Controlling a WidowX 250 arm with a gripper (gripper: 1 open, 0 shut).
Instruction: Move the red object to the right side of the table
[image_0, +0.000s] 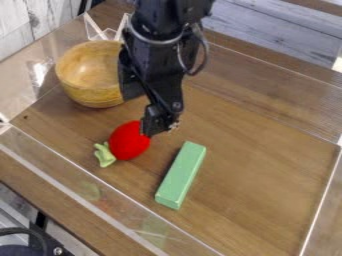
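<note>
- The toy strawberry (128, 144) is lying left of centre on the table (267, 120), leafy stem pointing near-left — its long axis running diagonally.
- The gripper (156, 124) is hovering spread wide at its far-right top, holding nothing.
- A green block (182, 174) is lying just right; bare wood is stretching beyond to the clear right wall (321, 215).

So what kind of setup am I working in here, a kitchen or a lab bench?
Most likely a lab test bench, not a kitchen: a dark wood-grain tabletop fenced by low clear acrylic walls, holding only props, namely a round wooden bowl, a red strawberry-like toy and a long green block.

No legible text, labels or markings anywhere
</note>
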